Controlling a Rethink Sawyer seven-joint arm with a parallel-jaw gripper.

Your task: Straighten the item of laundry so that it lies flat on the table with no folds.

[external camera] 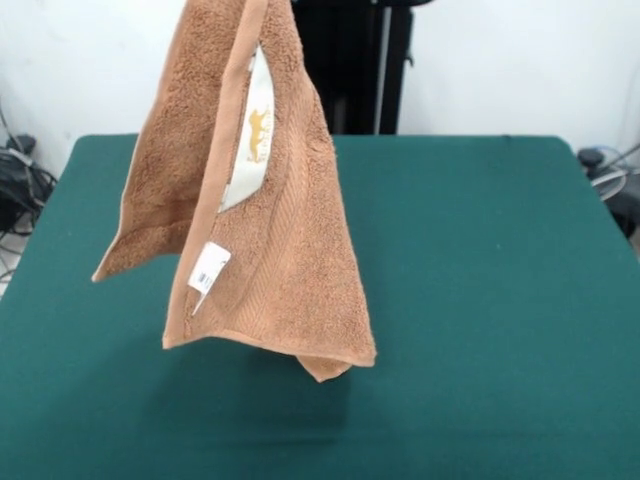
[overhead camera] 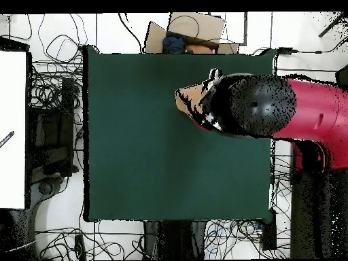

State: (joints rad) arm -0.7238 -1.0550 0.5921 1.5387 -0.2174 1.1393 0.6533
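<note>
The orange-tan terry towel (external camera: 262, 235) hangs in the air over the left half of the green table (external camera: 480, 280), held from above the picture's top edge. It droops in loose vertical folds, with a white label (external camera: 251, 130) and a small white tag (external camera: 208, 268) showing. Its lowest corner (external camera: 325, 368) is at or just above the table; I cannot tell which. In the overhead view the red and black arm (overhead camera: 253, 105) covers the gripper, and only a bit of towel (overhead camera: 189, 100) peeks out beside it above the table (overhead camera: 149, 163).
The black pedestal (external camera: 350, 65) stands behind the table's far edge. Cables lie off both sides (external camera: 15, 170) (external camera: 612, 170). In the overhead view a cardboard box (overhead camera: 187, 32) sits beyond one table edge and a white board (overhead camera: 13, 122) lies at the left.
</note>
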